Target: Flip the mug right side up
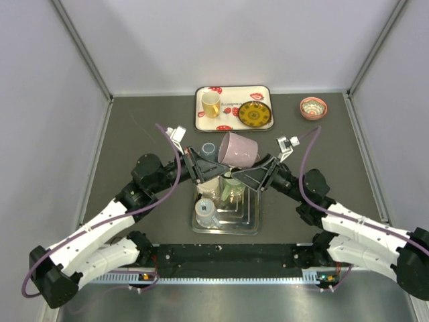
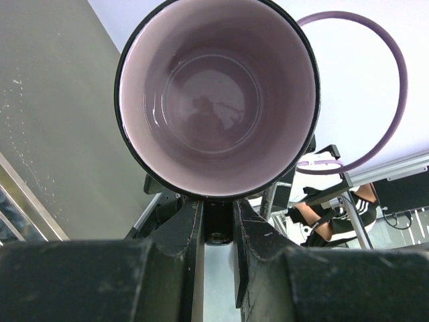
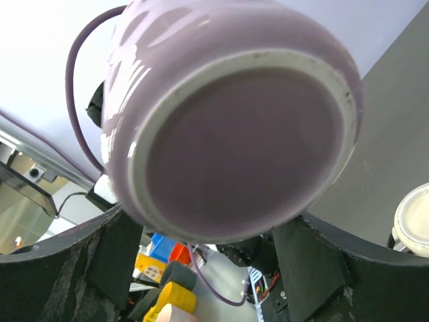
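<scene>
A purple mug (image 1: 238, 149) hangs in the air over the table's middle, lying on its side with its mouth toward the left arm. My left gripper (image 1: 214, 166) is shut on the mug just below its rim. In the left wrist view I look straight into the mug's pale interior (image 2: 218, 94), and my left gripper (image 2: 218, 215) pinches a dark part under the rim. My right gripper (image 1: 251, 172) stands open just under the mug. In the right wrist view the mug's flat bottom (image 3: 234, 147) fills the frame, and my right gripper (image 3: 209, 225) has a finger on each side below it.
A white tray (image 1: 233, 89) at the back holds a yellow cup (image 1: 210, 104) and a yellow patterned plate (image 1: 255, 115). A pink bowl (image 1: 312, 107) sits back right. Below the mug, a metal rack (image 1: 249, 227) holds several mugs. Grey walls enclose the table.
</scene>
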